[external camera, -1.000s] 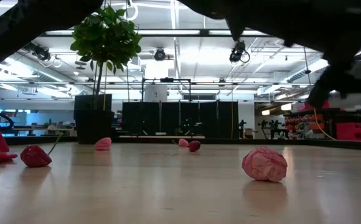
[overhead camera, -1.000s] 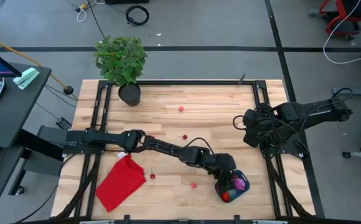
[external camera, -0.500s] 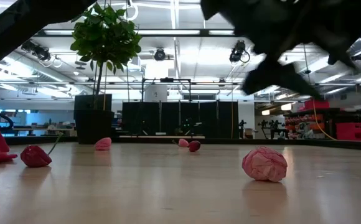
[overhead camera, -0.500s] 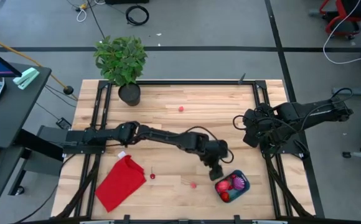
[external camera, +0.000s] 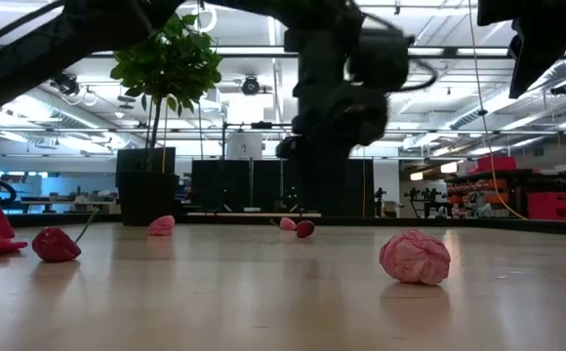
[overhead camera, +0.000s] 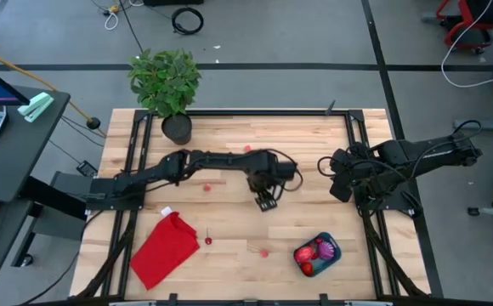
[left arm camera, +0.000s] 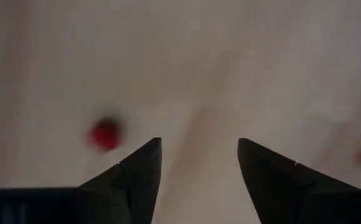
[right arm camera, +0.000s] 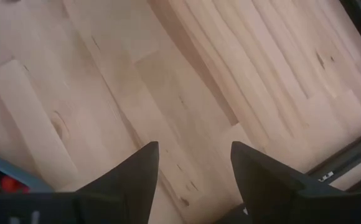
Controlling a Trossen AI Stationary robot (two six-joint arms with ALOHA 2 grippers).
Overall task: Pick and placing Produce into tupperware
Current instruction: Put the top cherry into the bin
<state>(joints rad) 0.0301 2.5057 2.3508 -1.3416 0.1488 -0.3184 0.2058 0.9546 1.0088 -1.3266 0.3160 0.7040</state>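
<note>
The teal tupperware (overhead camera: 317, 253) sits near the table's near right corner, with red and purple produce inside. Loose produce lies on the wood: a red piece (overhead camera: 247, 149) far back, one (overhead camera: 205, 187) mid-table, a stemmed red one (overhead camera: 208, 240) and a pink one (overhead camera: 264, 252) near the front. My left gripper (overhead camera: 266, 202) hovers open over the table's middle, above bare wood. Its wrist view shows the gripper (left arm camera: 199, 155) open, with a red piece (left arm camera: 104, 134) beyond the fingers. My right gripper (right arm camera: 193, 155) waits open at the right side (overhead camera: 338, 183).
A red cloth (overhead camera: 164, 249) lies at the near left. A potted plant (overhead camera: 166, 85) stands at the far left corner. Black rails run along the table's left and right sides. In the low view a crinkled pink piece (external camera: 416, 256) lies closest.
My left gripper has left the tupperware, sinking and swinging toward the far edge and left until it hangs over the table's middle. The tub and the loose produce have stayed where they were.
</note>
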